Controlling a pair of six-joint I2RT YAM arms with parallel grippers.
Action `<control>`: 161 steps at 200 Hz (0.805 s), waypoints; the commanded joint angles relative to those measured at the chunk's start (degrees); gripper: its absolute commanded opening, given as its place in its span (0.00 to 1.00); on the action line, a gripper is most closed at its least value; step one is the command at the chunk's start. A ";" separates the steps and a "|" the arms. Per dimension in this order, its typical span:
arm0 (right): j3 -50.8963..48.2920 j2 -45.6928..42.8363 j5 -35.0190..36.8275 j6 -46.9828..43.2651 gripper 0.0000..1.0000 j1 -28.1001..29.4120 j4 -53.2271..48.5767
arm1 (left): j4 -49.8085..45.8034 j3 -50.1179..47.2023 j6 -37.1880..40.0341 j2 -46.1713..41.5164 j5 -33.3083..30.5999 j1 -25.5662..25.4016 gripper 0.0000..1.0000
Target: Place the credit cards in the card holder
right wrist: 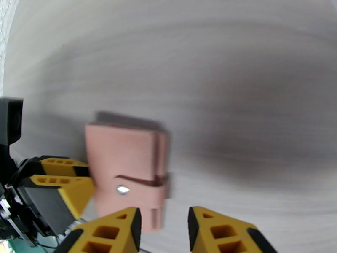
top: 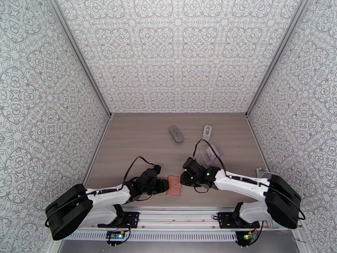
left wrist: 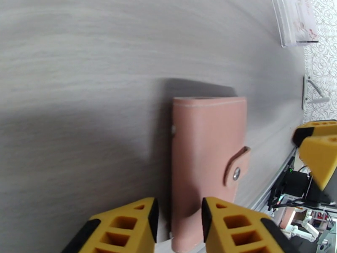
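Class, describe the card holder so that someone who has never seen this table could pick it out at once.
On the wooden table, look at the near edge, between the left gripper and the right gripper. The card holder lies there: the only pink thing, closed by a snap tab, unlike the grey lump, small white device and clear stand farther back.

Pink leather card holder [top: 175, 186] lies on the grey wooden table [top: 139, 140] near its front edge, between left gripper [left wrist: 179, 213] and right gripper [right wrist: 164, 222].
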 commanded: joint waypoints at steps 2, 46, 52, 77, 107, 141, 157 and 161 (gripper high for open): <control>3.43 3.44 -3.76 2.31 0.37 1.17 1.12 | 3.57 -1.09 -0.29 1.12 1.96 0.26 0.34; 6.48 8.73 -5.42 3.28 0.36 2.34 0.32 | 5.31 -1.82 -0.88 1.86 1.90 0.14 0.28; 6.64 9.23 -5.67 3.51 0.36 2.43 0.39 | 5.57 -1.96 -1.06 1.98 1.86 0.06 0.27; 7.52 11.15 -5.93 3.93 0.35 2.78 0.21 | 6.79 -2.04 -1.19 2.73 1.70 -0.24 0.25; 8.87 13.03 -5.61 3.80 0.35 2.96 -0.74 | 8.91 -1.97 -1.65 4.54 1.97 -0.65 0.22; 10.30 14.63 -5.03 2.99 0.35 3.05 -3.10 | 10.55 -1.97 -2.02 6.15 2.09 -0.79 0.20; 10.83 15.09 -3.80 2.55 0.36 3.05 -4.97 | 10.86 -2.11 -2.08 6.45 2.11 -0.79 0.20; 10.92 15.17 -3.34 2.35 0.36 3.05 -5.48 | 10.96 -2.14 -2.08 6.49 2.05 -0.78 0.19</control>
